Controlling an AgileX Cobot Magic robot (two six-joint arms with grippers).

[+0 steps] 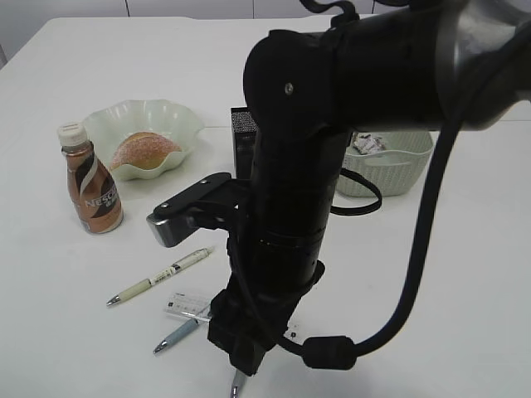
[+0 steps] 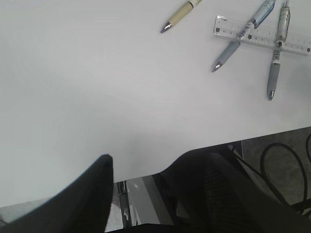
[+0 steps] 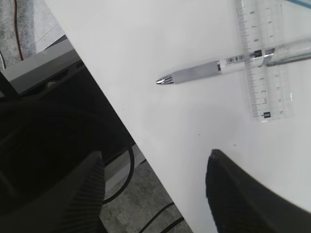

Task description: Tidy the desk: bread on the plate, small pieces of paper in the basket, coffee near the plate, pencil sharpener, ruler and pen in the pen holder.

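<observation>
Ruler [image 3: 262, 58], clear with black markings, lies near the desk's [image 2: 97, 97] front edge on top of two pens; both grippers' jaws stand apart, empty.

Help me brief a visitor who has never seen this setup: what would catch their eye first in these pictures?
The big black robot arm fills the middle of the exterior view, hiding much of the desk. Left of it, the bread already sits in the wavy green plate, with the coffee beside it. Near the front edge, pens lie under the clear ruler, with both claws open above the desk.
</observation>
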